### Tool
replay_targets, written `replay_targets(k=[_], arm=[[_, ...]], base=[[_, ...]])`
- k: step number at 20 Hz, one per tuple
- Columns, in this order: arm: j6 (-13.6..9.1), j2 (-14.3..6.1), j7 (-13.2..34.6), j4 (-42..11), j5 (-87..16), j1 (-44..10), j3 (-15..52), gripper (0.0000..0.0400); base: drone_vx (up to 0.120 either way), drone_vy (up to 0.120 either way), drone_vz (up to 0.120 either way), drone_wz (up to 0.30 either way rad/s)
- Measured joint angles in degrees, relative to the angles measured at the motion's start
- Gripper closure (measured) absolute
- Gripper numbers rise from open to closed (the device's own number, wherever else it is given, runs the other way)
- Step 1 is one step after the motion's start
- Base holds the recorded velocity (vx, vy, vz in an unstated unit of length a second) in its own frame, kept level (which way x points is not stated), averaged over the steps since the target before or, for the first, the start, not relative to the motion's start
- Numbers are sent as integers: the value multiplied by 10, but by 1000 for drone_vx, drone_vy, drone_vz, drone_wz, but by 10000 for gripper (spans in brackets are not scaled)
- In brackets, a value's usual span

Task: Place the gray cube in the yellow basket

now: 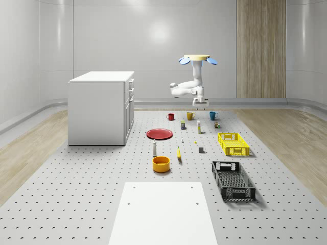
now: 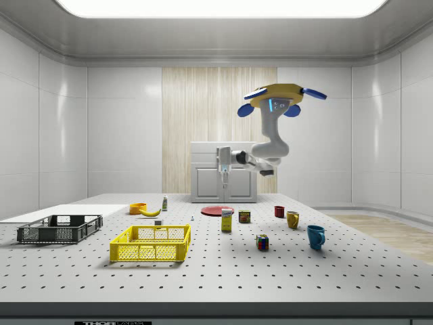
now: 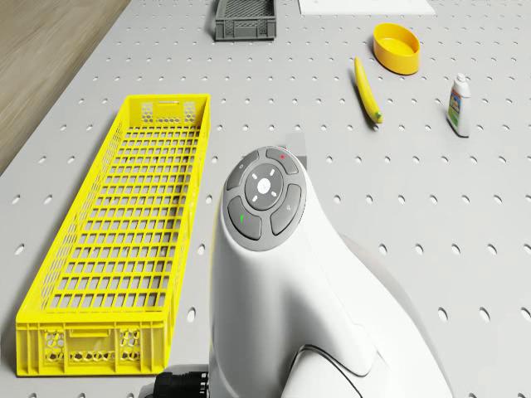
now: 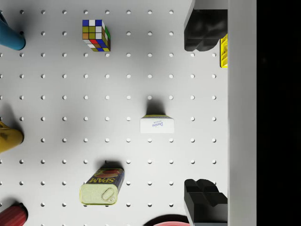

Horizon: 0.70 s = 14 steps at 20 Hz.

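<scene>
Gray cube sits on the table, just beside the yellow basket on the whole-scene view's left, past the banana; it's tiny there, so I'd call its colour probable rather than certain. Basket looks empty. Drone hovers high over the table's far end, above the row of mugs, well apart from the cube. Gripper hangs pointing down with its fingers spread wide and nothing between them; under it the wrist view has a small white box, a Spam can and a Rubik's cube. Step in hand, as I read it: approach. Bring the drone toward the basket end, settle the hover before descending, centre the open jaws over the cube, stay off the basket wall, then close.
</scene>
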Motion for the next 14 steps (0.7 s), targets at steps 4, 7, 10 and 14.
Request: replay_targets(k=[4, 7, 10, 14], arm=[[8, -8, 2, 0, 4, -2, 2, 0], [13, -14, 3, 1, 7, -4, 3, 0], [19, -20, 5, 1, 9, -5, 4, 0], [26, -28, 7, 2, 13, -7, 6, 0]], base=[[120, 0, 0, 0], [120, 0, 0, 0], [120, -13, 0, 0], [120, -100, 0, 0]])
